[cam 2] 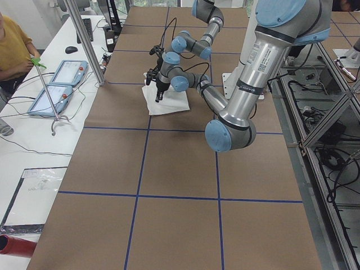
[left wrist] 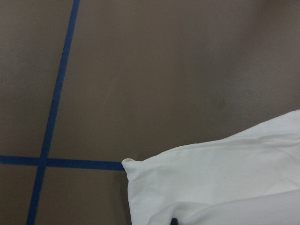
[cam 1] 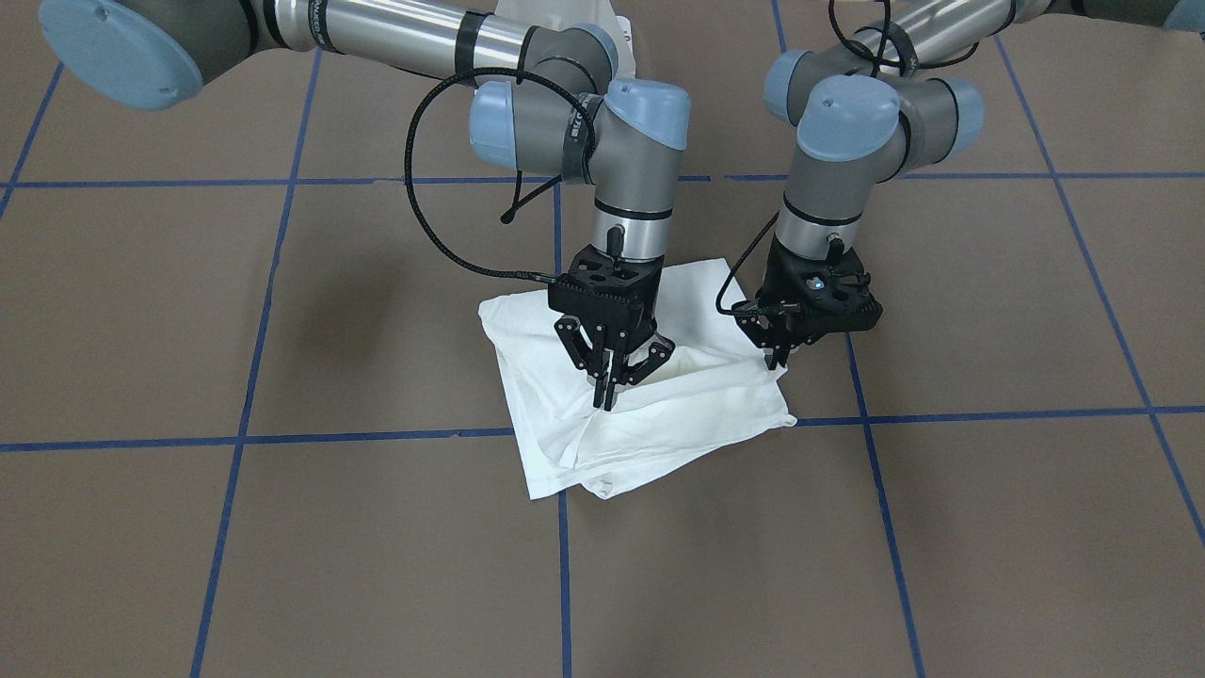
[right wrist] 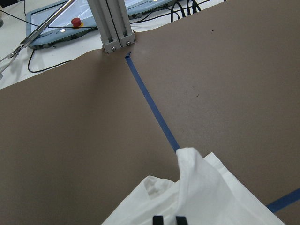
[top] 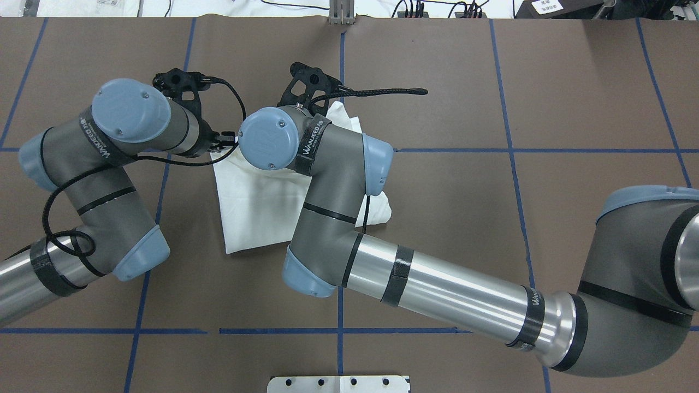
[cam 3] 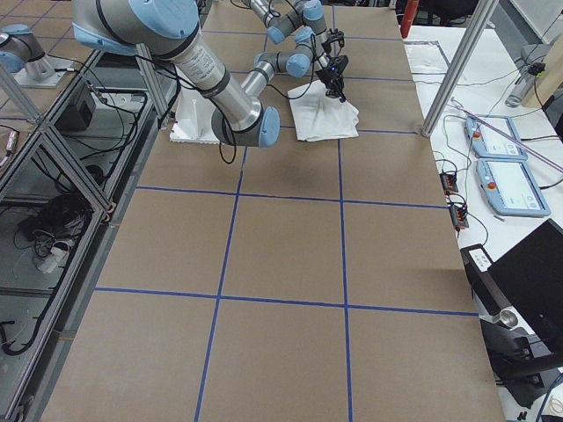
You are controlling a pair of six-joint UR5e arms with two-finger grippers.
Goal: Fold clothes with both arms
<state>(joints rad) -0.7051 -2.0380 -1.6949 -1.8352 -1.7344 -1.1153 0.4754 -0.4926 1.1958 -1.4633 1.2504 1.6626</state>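
Observation:
The white T-shirt [cam 1: 678, 424] lies folded into a rough square on the brown table, also seen from overhead [top: 256, 207]. No text block or neck label shows. My right gripper [cam 1: 607, 400] is tilted over the shirt's middle, its fingers shut on a raised fold of cloth. In the right wrist view its fingertips [right wrist: 157, 220] sit close together on the shirt [right wrist: 206, 197]. My left gripper [cam 1: 777, 361] is at the shirt's edge on the robot's left, fingers shut on the cloth there. The left wrist view shows a shirt corner [left wrist: 225, 183]. From overhead both grippers are partly hidden under their wrists.
Blue tape lines [cam 1: 245, 438] cross the table. An aluminium post [right wrist: 112, 28] stands at the table's far edge, with control pendants [cam 2: 62, 73] and an operator [cam 2: 14, 50] beyond. The white pedestal base [top: 338, 383] is at the robot's side.

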